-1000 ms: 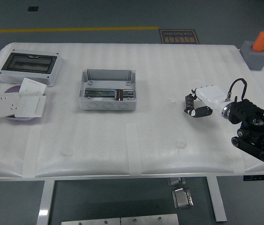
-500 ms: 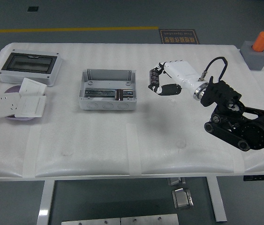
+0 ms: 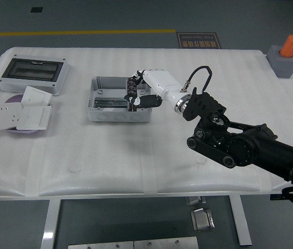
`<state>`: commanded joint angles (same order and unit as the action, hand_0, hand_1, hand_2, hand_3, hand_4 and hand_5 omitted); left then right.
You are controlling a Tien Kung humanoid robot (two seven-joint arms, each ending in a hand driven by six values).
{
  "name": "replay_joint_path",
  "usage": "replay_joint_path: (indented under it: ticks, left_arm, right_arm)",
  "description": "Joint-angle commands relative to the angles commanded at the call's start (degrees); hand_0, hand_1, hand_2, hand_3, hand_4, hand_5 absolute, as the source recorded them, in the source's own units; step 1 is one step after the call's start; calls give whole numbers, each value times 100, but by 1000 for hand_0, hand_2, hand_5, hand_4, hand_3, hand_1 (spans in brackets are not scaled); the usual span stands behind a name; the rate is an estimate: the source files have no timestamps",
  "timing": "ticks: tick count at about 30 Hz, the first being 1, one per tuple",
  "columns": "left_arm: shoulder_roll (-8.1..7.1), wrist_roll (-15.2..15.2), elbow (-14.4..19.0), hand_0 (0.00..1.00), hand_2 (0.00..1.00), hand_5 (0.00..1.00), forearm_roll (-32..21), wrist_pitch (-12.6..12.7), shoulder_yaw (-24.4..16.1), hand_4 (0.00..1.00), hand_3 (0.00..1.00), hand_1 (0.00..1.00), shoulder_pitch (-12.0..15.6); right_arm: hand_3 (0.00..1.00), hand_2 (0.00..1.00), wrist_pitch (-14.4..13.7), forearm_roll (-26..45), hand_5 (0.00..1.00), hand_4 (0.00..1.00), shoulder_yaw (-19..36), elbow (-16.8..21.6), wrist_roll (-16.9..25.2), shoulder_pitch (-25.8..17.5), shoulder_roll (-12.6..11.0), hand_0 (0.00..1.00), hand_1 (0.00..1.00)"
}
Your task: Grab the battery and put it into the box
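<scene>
A grey open-topped box (image 3: 116, 116) stands left of the table's middle, with a metal rail along its floor. My right hand (image 3: 136, 99), white-shelled with black fingers, reaches in from the right and hovers over the box's right end. Its fingers are curled against the thumb, pinching a small dark battery (image 3: 137, 100) that is mostly in plain view. The black forearm (image 3: 240, 148) crosses the table's right half. My left arm does not appear.
A grey enclosure with a dark clear lid (image 3: 32, 74) lies at the far left. In front of it, white socket plates (image 3: 22, 114) rest on a purple disc (image 3: 12, 99). A grey block with an orange cylinder (image 3: 287, 57) stands at the far right corner.
My right hand has travelled left from the table's right side to above the box's right end, its fingers staying curled throughout.
</scene>
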<state>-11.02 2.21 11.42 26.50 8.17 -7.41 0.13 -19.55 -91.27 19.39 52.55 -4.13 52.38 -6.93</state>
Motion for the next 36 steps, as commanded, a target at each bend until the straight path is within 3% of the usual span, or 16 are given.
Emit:
replay_joint_path:
  ticks: [4, 5, 10, 11, 16, 17, 22, 23, 25, 29, 36]
  left_arm:
    - [1, -22, 5, 593, 479, 478, 28, -17, -9, 569, 631, 621, -6]
    - [1, -25, 7, 593, 481, 481, 32, -22, -8, 576, 631, 620, -11]
    - [-1, -30, 10, 593, 481, 481, 35, -30, -3, 576, 631, 620, -22]
    - [1, -31, 9, 593, 481, 477, 48, -28, -11, 578, 630, 619, -22]
    - [2, -22, 5, 593, 481, 477, 69, -14, -32, 578, 630, 619, -24]
    - [1, -21, 6, 593, 473, 476, 67, -13, -30, 577, 629, 620, -26]
    - [0, -26, 6, 593, 473, 476, 67, -15, -29, 577, 629, 620, -31]
    - [1, -26, 7, 592, 399, 472, 62, -16, -24, 571, 621, 619, -30]
    - [7, -26, 8, 592, 399, 472, 51, -16, -18, 571, 621, 619, -25]
    - [19, -28, 9, 592, 408, 481, 23, -18, 0, 576, 619, 619, -5]
    - [26, -22, 7, 592, 416, 480, -100, -11, 70, 575, 620, 619, 20]
  right_arm:
    - [645, 661, 104, 82, 558, 392, 69, -338, 1, 25, 242, 645, 660]
    - [655, 677, 116, 99, 576, 449, 77, -416, 2, 34, 292, 669, 674]
    - [655, 677, 221, 15, 576, 449, 79, -637, -91, 53, 413, 669, 674]
    - [898, 840, 242, -11, 664, 930, 79, -660, -109, 54, 420, 952, 854]
    - [898, 840, 304, -99, 664, 930, 77, -734, -171, 65, 431, 952, 854]
    - [998, 934, 312, -108, 720, 998, 77, -740, -179, 69, 433, 998, 927]
    - [998, 934, 328, -125, 720, 998, 65, -733, -196, 73, 435, 998, 927]
    - [998, 950, 323, -110, 726, 998, 63, -721, -193, 70, 427, 998, 948]
    - [998, 950, 306, -63, 726, 998, 63, -683, -179, 58, 403, 998, 948]
    - [998, 954, 233, 148, 728, 998, 238, -407, -111, -54, 208, 998, 956]
    - [998, 926, 195, 5, 747, 998, 962, 396, -95, -534, -462, 998, 938]
